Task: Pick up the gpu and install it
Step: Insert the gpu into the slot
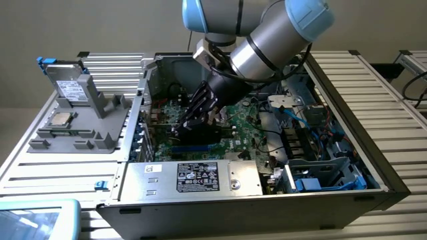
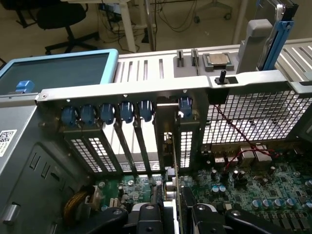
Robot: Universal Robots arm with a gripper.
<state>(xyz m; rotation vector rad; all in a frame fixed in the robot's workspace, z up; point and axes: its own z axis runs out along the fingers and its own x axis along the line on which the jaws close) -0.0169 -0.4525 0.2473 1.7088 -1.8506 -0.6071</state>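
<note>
gpu [image 1: 202,135], a flat black slab on a thin green board with a silver bracket, is upright and pinched in the black claw [image 1: 196,123], down by the green motherboard [image 1: 247,131] inside the grey steel case [image 1: 233,214]. Perforated slot covers [image 2: 140,144], blue clips [image 2: 126,111] and the labelled silver power supply [image 1: 223,181] crowd around it.

I'm seeing the gpu [image 1: 200,134] standing on edge, black face showing, low over the green motherboard [image 1: 248,131]. Its silver end bracket [image 2: 166,131] is sitting at the rear slot wall [image 2: 122,88], the gripper [image 2: 174,220] clamping the card.
</note>
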